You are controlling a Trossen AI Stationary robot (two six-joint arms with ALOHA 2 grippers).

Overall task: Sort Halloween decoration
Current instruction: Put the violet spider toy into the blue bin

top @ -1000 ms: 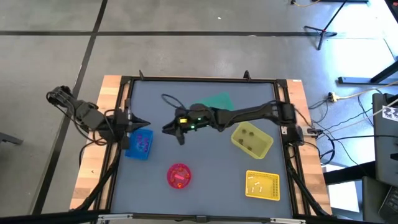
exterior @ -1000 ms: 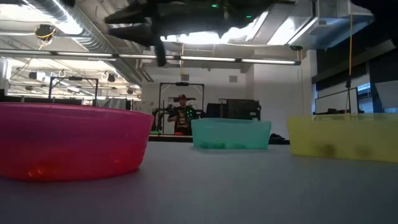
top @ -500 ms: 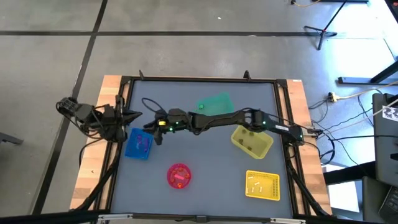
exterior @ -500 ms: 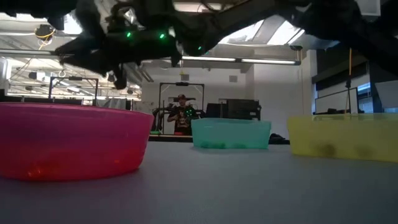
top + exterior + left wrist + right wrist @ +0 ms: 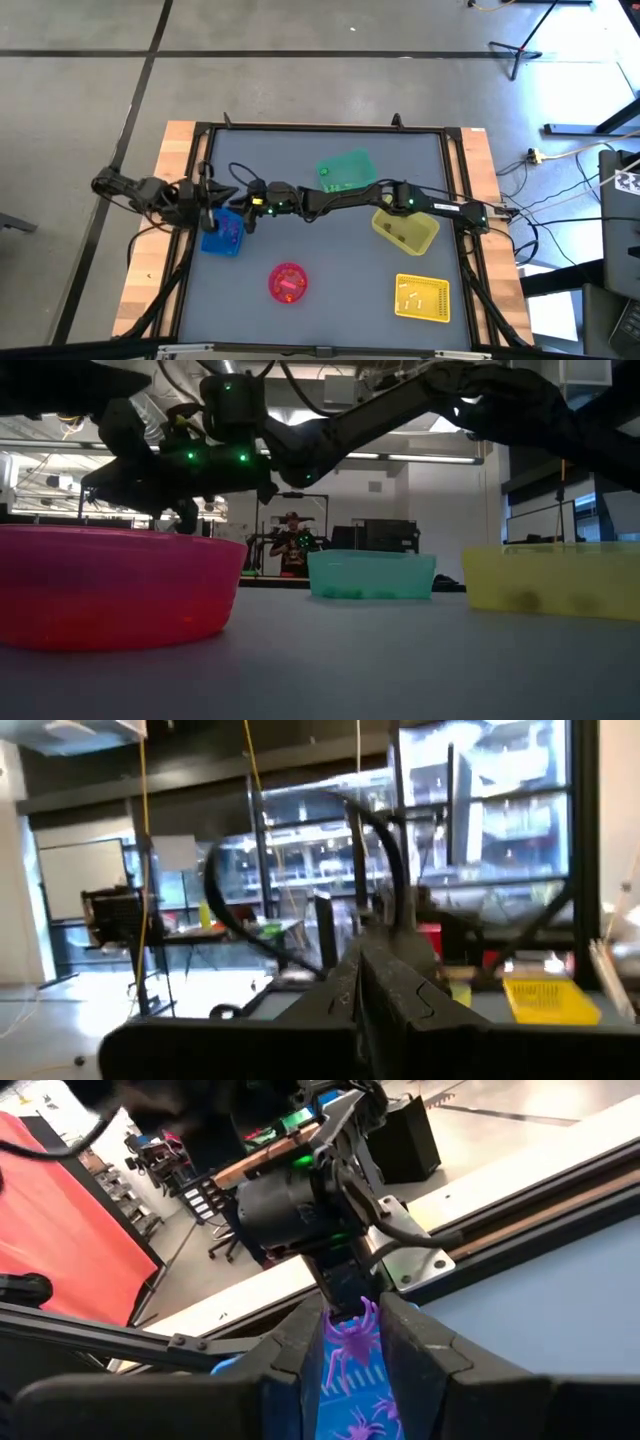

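A small purple plastic spider (image 5: 352,1338) is pinched between the partly closed fingers of the right gripper (image 5: 243,209), above the blue rectangular plastic bin (image 5: 223,233) near the desk's left edge, where more purple spiders (image 5: 365,1420) lie. The left gripper (image 5: 212,193), fingers closed and empty, hovers just beside that bin.

- right arm stretched far across table toward left side, right gripper (image 5: 243,212) low, fingers (image 5: 290,1355) part-closed, pinching a purple spider (image 5: 352,1338)
- left arm folded at left table edge, left gripper (image 5: 208,192) fully closed, holding nothing
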